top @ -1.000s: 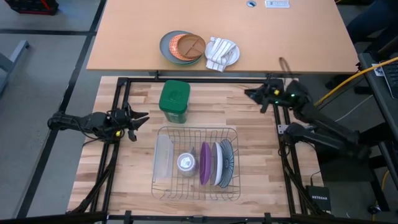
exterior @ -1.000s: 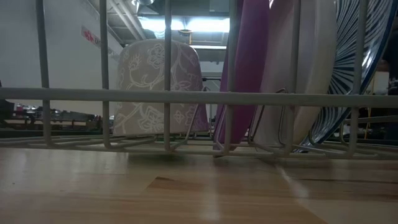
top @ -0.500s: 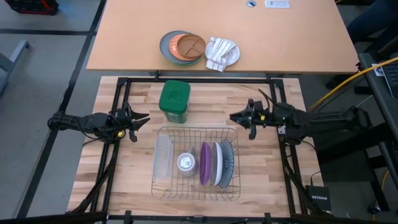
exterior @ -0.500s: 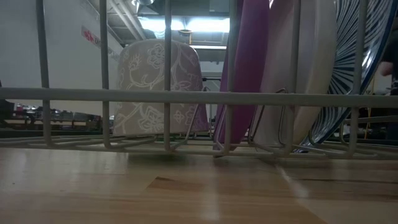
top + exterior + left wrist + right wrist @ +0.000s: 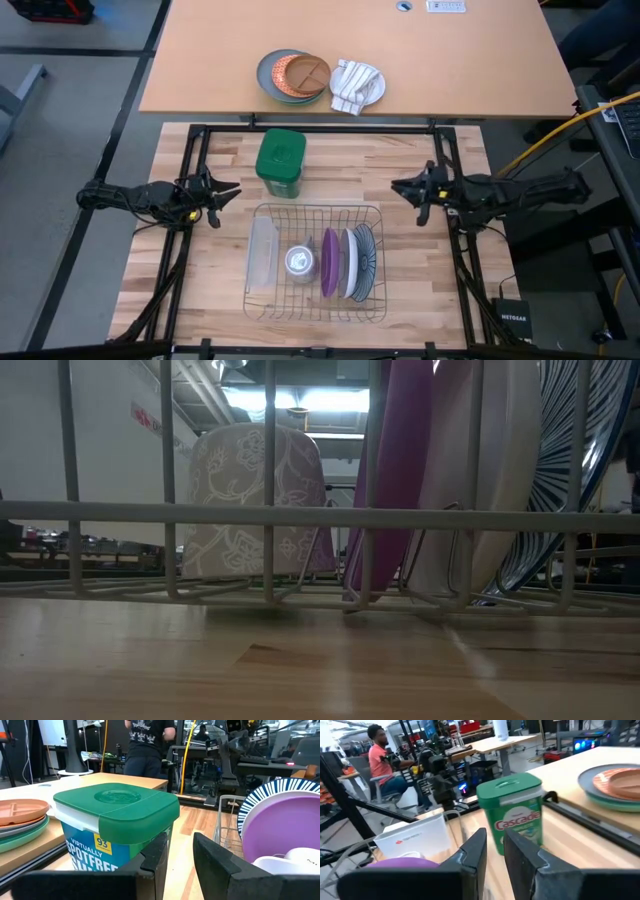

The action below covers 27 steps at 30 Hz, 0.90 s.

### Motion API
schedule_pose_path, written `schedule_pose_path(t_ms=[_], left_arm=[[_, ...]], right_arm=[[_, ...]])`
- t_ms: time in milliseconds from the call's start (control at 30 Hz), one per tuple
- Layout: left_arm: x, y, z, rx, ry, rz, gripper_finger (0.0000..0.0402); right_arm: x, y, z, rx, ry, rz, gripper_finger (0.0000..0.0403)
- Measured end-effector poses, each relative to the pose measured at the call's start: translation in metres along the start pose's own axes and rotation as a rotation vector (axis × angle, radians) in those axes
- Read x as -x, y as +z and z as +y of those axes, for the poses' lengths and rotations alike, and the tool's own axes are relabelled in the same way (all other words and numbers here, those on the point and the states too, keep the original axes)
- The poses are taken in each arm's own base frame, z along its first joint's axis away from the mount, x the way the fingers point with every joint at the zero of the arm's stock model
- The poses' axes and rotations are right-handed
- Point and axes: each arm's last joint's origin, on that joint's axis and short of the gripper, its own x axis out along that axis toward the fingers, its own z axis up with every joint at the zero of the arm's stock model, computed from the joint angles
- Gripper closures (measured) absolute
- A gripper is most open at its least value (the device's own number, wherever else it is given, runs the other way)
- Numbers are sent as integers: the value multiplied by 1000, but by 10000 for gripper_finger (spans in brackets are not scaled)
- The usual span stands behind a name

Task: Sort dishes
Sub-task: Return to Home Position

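Plates (image 5: 346, 263): purple, wht, striped, upright.

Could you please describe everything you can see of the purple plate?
The purple plate is round, plain and smooth, plastic-looking. It stands on edge in the white wire dish rack, held between its wires, leftmost of three upright plates. The white plate stands close beside it; a patterned cup sits on its other side.

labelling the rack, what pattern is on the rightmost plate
Rightmost plate: white with dark radial stripes, clearest in the low view.
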Motion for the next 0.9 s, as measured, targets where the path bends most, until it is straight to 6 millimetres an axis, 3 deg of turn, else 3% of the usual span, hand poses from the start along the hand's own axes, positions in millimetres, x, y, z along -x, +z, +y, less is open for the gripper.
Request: schedule_pose_path(t_ms=[200,467,900], left_arm=[[0,0,0,-3,0,0,318],[0,0,0,-4,0,0,318],[0,0,0,-33,0,-1,318]], right_arm=[[13,-1,-7,62,-13,22,333],[17,-10,-13,86,-91,68,333],[33,-49,-33,1,-38,-40,333]])
